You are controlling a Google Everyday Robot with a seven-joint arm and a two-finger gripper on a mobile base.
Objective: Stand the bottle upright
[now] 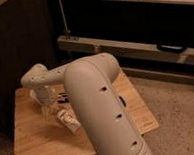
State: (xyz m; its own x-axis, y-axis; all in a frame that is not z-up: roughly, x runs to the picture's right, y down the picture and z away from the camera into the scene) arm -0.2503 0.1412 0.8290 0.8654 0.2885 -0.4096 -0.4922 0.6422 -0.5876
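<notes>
The bottle (69,120) is small and whitish with a printed label. It lies on its side on the wooden table (30,142), partly hidden behind my big white forearm (100,107). My gripper (48,109) hangs down from the wrist (39,82) just left of the bottle, close to the table top. I cannot tell whether it touches the bottle.
A small dark object (63,98) lies on the table behind the bottle. A dark cabinet wall (18,42) stands at the left. A long shelf rail (138,49) runs behind the table. Carpet floor (177,101) lies to the right.
</notes>
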